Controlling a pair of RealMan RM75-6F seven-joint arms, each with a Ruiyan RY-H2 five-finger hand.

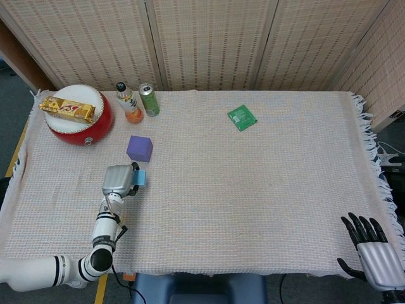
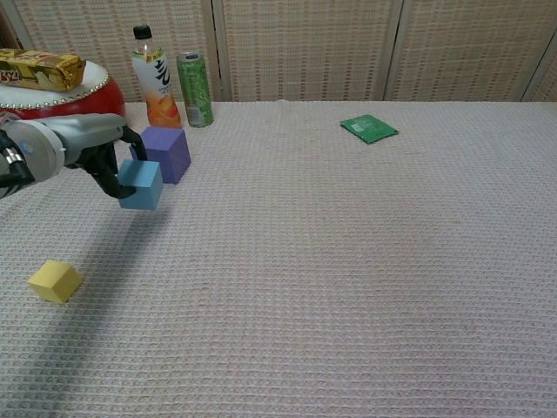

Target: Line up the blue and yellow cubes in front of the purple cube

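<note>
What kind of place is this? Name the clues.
Probably a robot test room: a table under a woven cloth, reed screens behind it, and a robot's left hand holding a blue cube.
</note>
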